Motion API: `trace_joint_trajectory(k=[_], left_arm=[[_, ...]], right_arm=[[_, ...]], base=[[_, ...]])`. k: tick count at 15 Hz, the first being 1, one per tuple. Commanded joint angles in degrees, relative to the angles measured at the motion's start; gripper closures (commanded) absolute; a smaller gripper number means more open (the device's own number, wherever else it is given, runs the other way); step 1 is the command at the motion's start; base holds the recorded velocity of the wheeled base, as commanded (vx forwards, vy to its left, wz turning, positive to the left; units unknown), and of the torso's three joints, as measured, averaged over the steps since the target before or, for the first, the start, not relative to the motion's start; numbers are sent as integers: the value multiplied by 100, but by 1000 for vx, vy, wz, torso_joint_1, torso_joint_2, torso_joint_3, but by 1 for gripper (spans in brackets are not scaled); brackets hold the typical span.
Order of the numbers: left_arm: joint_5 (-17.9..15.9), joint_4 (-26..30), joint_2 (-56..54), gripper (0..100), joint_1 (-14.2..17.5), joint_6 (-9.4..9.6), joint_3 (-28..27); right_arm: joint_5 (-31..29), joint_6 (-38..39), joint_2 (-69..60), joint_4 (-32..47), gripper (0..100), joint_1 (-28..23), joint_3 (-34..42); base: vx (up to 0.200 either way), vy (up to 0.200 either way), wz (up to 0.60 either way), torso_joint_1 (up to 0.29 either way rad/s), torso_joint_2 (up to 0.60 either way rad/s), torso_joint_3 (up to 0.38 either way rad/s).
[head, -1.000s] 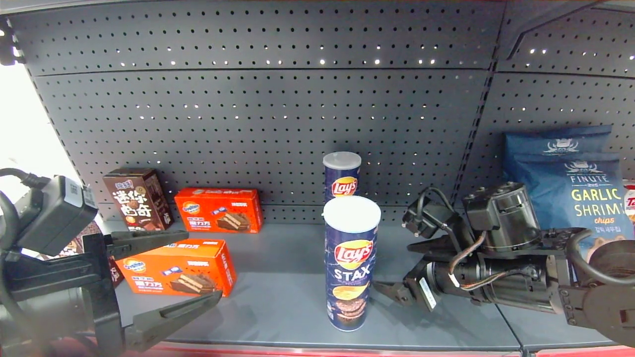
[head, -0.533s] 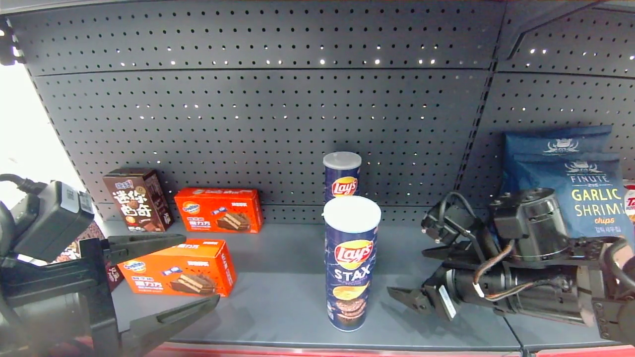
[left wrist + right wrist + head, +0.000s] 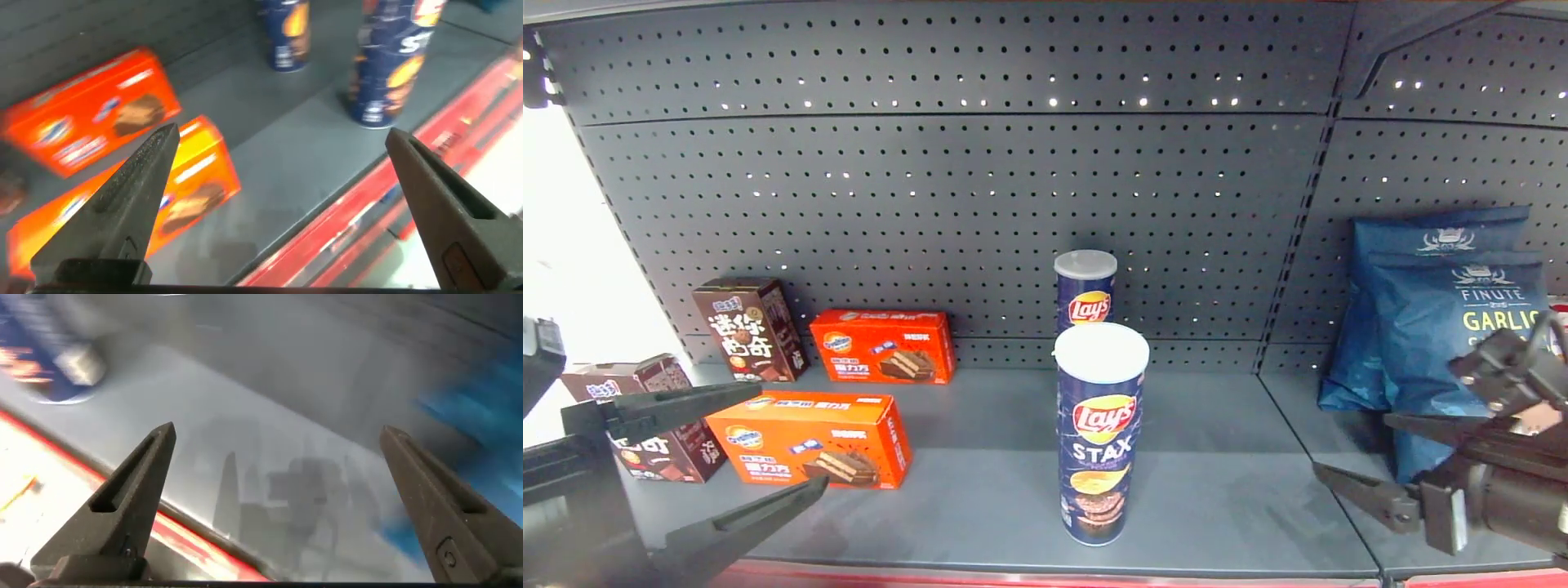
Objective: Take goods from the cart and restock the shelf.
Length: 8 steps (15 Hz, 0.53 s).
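Change: R gripper (image 3: 1356, 447) has backed off rightward from the front chip can (image 3: 1101, 433); L gripper (image 3: 790, 437) has pulled back too.
Meaning: can looks placed and let go; prob. next is fetching more goods.
Fingers: both pairs wide apart, empty.
Can: upright near shelf (image 3: 980, 457) front edge, ahead of rear can (image 3: 1085, 290), between the grippers, well apart from both.

A dark grey pegboard wall (image 3: 947, 204) rises beyond the left hand (image 3: 792, 437) and the right hand (image 3: 1349, 443), backing the grey shelf (image 3: 980, 457) (light pricks through some holes). A slanted upright (image 3: 1298, 245) stands beyond the right hand. White glare (image 3: 564, 229) lies outward of the left hand.
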Motion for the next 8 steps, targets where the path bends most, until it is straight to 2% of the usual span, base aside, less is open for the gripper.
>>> trace_joint_trajectory(k=[1, 4, 6, 8], left_arm=[[-1, -8, -672, 0, 471, -78, 363], [61, 36, -1533, 0, 761, -96, 1093], [333, 89, -2315, 0, 823, -280, 1699], [588, 98, -2895, 0, 823, -368, 2121]], right_arm=[[25, 11, -1539, 18, 0, -1065, 865], [7, 64, -2550, 27, 0, -1812, 1604], [-125, 161, -3147, 27, 0, -2199, 2105], [-195, 161, -3631, 36, 0, -2506, 2404]], base=[[0, 0, 0, 0, 0, 0], [0, 0, 0, 0, 0, 0], [0, 0, 0, 0, 0, 0], [0, 0, 0, 0, 0, 0]])
